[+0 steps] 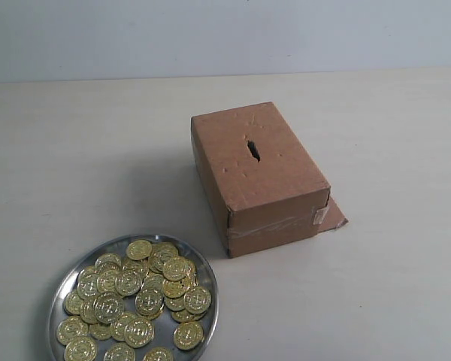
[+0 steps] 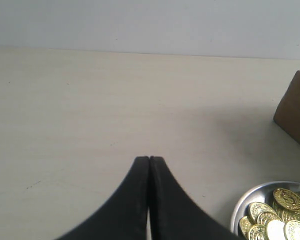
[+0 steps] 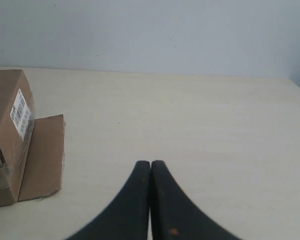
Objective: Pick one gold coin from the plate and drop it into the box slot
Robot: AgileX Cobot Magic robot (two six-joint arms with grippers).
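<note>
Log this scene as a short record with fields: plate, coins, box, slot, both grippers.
box: brown cardboard, tape across one end, flap at base
box slot: dark slit in top face
plate: silver, round, apart from the box
coins: gold, heaped on the plate
left gripper: shut, holding nothing
right gripper: shut, holding nothing

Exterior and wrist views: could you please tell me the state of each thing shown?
plate: full of gold coins
gold coins: heaped on the plate
box: closed, taped, flap sticking out
box slot: open, unobstructed
left gripper: shut, empty
right gripper: shut, empty
</note>
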